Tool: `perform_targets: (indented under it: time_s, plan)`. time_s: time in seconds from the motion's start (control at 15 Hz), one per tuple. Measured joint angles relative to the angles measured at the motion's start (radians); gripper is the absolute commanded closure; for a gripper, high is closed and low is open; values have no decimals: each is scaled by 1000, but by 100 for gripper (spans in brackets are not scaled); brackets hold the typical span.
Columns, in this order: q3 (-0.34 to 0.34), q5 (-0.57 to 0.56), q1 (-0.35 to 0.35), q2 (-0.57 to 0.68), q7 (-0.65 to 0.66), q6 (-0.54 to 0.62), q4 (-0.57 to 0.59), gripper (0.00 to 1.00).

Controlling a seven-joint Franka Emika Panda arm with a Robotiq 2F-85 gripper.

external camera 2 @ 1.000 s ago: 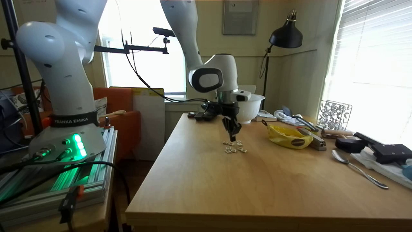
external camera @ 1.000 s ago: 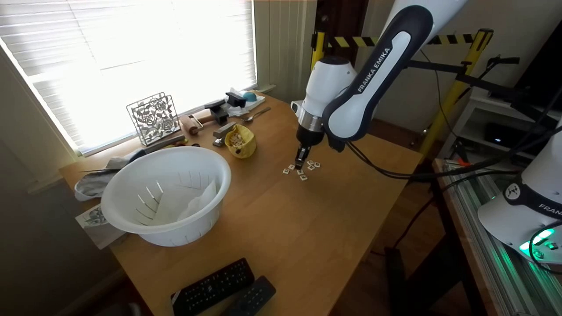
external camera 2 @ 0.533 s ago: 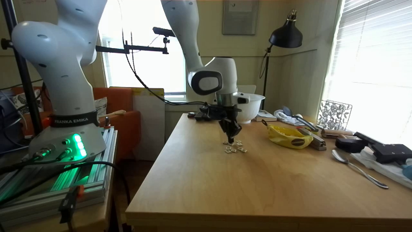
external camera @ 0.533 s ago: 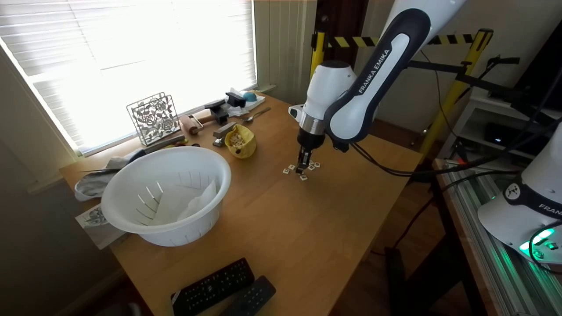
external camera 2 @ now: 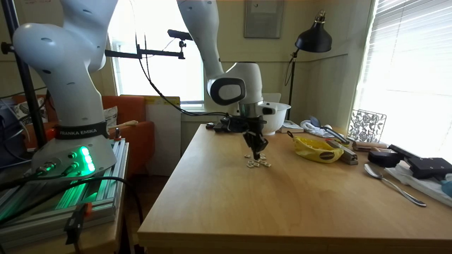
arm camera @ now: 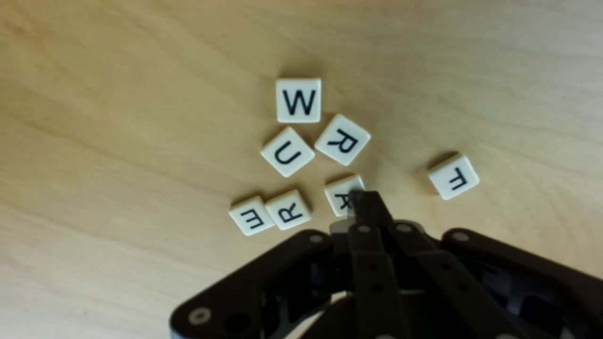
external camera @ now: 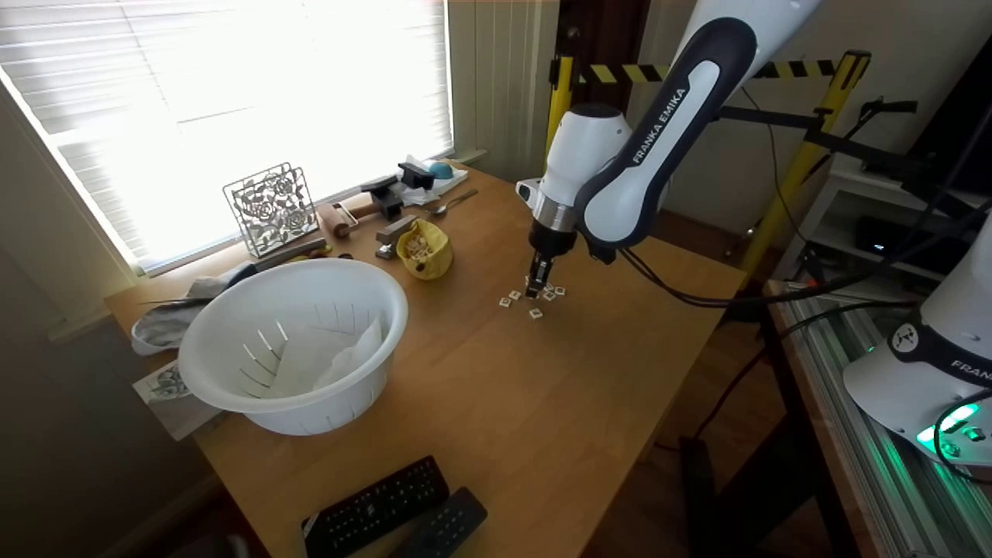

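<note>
Compared with a second ago, the claw [external camera 2: 256, 156] sits a touch lower over the table [external camera 2: 282, 197] and has slid sideways a little; the yellow pouch [external camera 2: 314, 153] and white bowl [external camera 2: 279, 121] haven't budged. Its fingers are pinched together, so yeah, narrow. In the wrist view the A tile [arm camera: 339, 194] lies flat on the table right at the tips, one side covered by a finger. Can't tell if they're actually touching. In an exterior view I can't pick out the tile that showed just by the tips before; the claw's kinda in the way. Some lettering is tricky too, like the F-looking tile [arm camera: 453, 176] off by itself. Bowl's partly behind the arm [external camera 2: 252, 79], and the smaller remote [external camera: 449, 519] gets cut off at the bottom edge.
</note>
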Motion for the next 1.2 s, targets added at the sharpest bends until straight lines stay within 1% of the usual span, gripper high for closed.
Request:
perform_targets:
  time_s: [0.2,0.47,0.8,1.2]
  plan:
    - [-70,1,58,6,128,27,0,100]
    - [-152,11,148,13,315,32,3,100]
    - [-212,34,226,22,487,31,9,100]
    - [-265,73,307,29,642,6,22,100]
